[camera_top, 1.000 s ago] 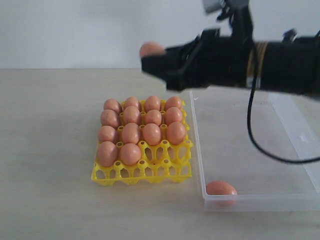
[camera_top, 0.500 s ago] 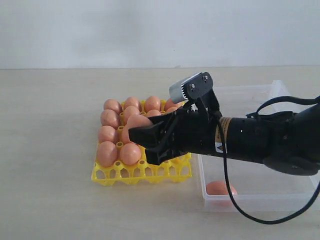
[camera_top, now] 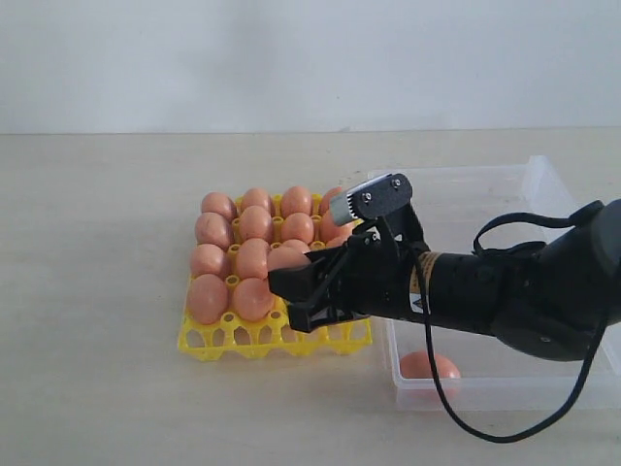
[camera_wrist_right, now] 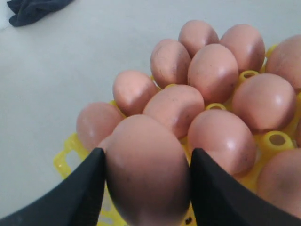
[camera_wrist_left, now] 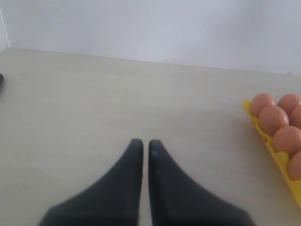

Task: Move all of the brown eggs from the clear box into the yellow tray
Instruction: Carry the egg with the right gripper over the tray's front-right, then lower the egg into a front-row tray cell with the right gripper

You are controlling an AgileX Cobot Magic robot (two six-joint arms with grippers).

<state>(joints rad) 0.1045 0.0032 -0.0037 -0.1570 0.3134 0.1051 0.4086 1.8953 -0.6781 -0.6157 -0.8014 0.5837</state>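
Observation:
My right gripper is shut on a brown egg and holds it low over the front right part of the yellow tray. Several brown eggs fill the tray's other cups; in the right wrist view they crowd behind the held egg. One brown egg lies in the near left corner of the clear box. My left gripper is shut on nothing over bare table, with the yellow tray and its eggs off to one side.
The right arm stretches across the clear box and hides much of its floor. A dark cloth lies on the table beyond the tray in the right wrist view. A pale wall stands behind the table.
My right gripper came down from high above the tray with the egg and has sunk a little lower and nearer the tray's front cups over the last half second.

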